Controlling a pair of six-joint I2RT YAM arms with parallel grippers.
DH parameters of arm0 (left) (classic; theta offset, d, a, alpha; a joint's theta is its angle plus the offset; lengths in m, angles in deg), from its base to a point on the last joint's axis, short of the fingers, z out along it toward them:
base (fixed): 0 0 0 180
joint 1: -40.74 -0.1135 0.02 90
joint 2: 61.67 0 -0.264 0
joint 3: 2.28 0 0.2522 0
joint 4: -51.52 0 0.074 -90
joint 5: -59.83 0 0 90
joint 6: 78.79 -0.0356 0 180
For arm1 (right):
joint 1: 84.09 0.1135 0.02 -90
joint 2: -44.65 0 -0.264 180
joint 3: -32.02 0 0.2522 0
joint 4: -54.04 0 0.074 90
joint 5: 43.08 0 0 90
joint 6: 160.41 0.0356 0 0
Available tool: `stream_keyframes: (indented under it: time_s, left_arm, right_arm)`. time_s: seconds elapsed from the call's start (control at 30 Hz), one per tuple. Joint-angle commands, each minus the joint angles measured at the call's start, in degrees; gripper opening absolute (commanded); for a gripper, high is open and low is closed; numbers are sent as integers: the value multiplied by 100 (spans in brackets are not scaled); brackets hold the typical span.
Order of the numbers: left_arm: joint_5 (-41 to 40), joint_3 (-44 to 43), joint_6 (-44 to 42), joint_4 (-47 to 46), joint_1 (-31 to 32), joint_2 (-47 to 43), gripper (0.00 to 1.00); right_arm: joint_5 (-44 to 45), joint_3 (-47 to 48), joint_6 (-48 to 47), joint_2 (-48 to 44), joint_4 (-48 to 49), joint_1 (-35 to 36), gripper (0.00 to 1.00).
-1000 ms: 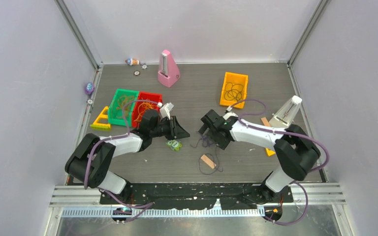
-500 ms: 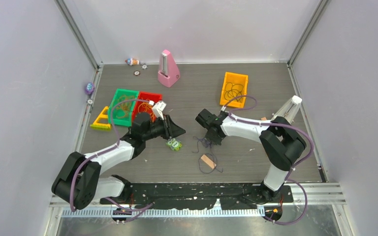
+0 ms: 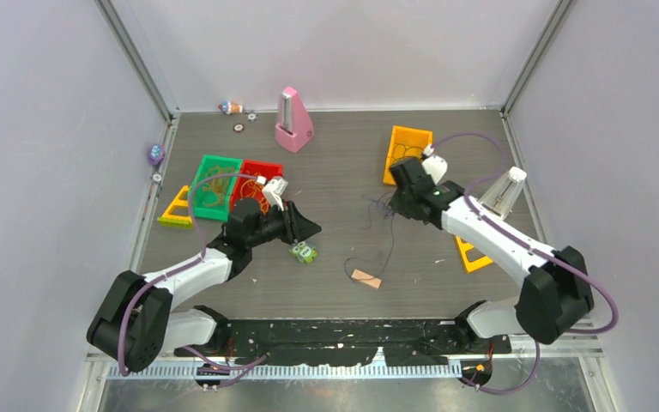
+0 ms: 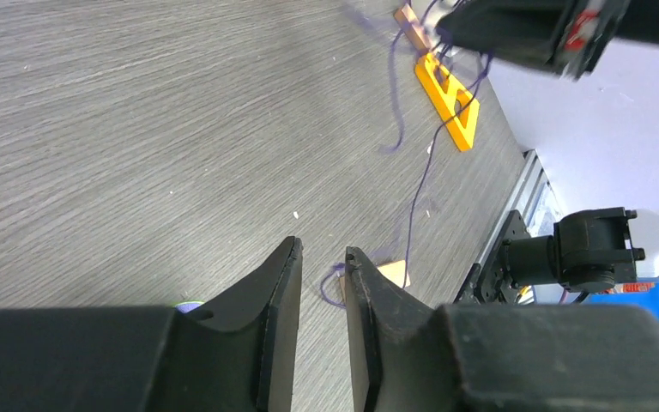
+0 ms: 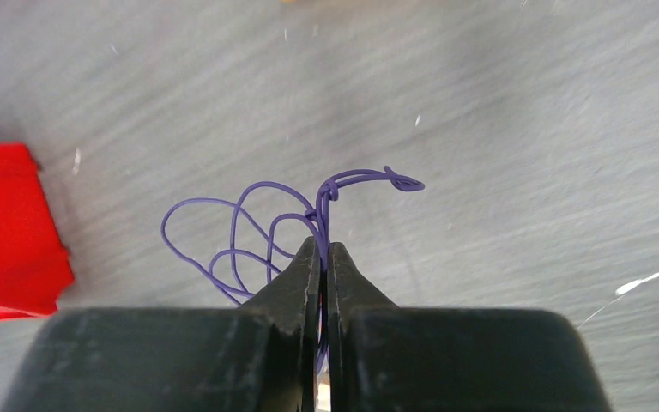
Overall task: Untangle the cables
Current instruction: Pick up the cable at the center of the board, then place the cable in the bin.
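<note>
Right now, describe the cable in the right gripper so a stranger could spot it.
On the grey table, look by the orange bin's near end, where the right gripper is shut on a thin cable. It is the purple one, looped and trailing down to the table, unlike the black coils lying in that bin.

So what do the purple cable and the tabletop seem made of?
Purple cable: probably thin plastic-coated wire, smooth, faintly glossy; it holds springy loops. Tabletop: grey wood-grain laminate or vinyl, matte, judging by its streaked pattern.
</note>
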Motion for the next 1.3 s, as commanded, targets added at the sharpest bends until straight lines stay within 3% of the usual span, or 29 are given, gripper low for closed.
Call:
stream_keyframes:
  time_s: [0.0,0.27,0.63,1.27]
  left_arm:
    - [-74,42,-224,-183,-26,-159,29]
    - [-63,59,-347,-223,20,-174,47]
    - [-381,144,-735,-195,342,-410,98]
    - [-400,91,-880,-172,437,-354,100]
  right_arm:
    - [65,352,-1282,-505,389,-599,6]
    - [-422,1598,-2249,-591,466,-1628,5]
    - [-968,3461,-2558,79,469,-2314,6]
    - [-1515,5710,-2410,1699,630,-2675,6]
